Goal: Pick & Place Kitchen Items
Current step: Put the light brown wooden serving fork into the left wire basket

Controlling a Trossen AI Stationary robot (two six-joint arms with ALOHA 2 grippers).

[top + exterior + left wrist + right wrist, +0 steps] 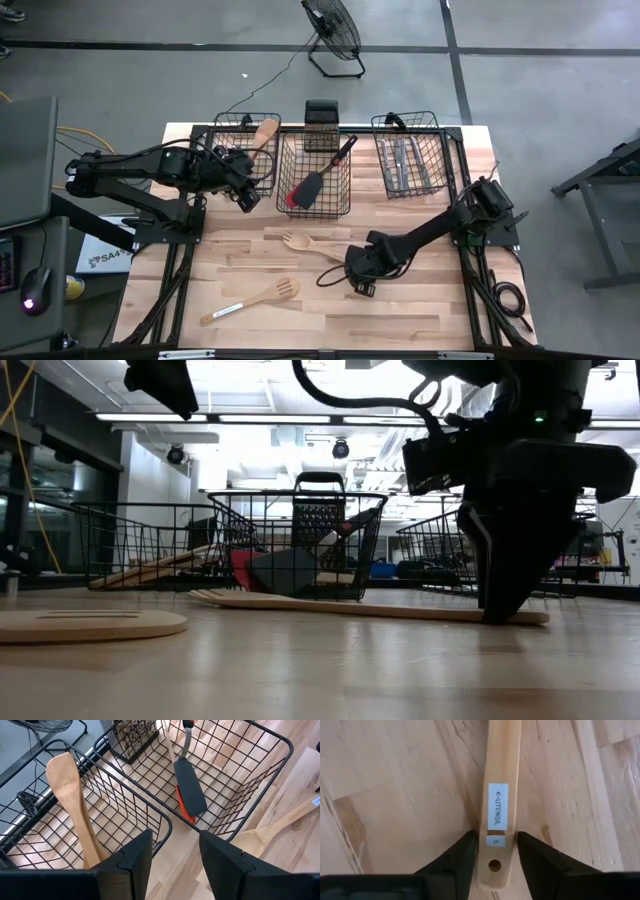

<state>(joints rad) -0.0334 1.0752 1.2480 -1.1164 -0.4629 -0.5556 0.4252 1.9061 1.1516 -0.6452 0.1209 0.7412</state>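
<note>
The left pincer (247, 196) hangs open and empty by the left basket (222, 128). On the tabletop (420, 300), the right pincer (493, 851) straddles the wooden fork's (303, 243) handle end, fingers not yet clamped; next it must squeeze, then lift.

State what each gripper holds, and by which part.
The right gripper has its jaws around the wooden fork's handle end; grip not confirmed. The left gripper holds nothing.

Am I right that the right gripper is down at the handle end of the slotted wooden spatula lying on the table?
Not quite: in the high view the right gripper is at the handle of the wooden fork; the slotted wooden spatula lies apart, untouched. The right wrist view shows its fingers flanking that handle.
</note>
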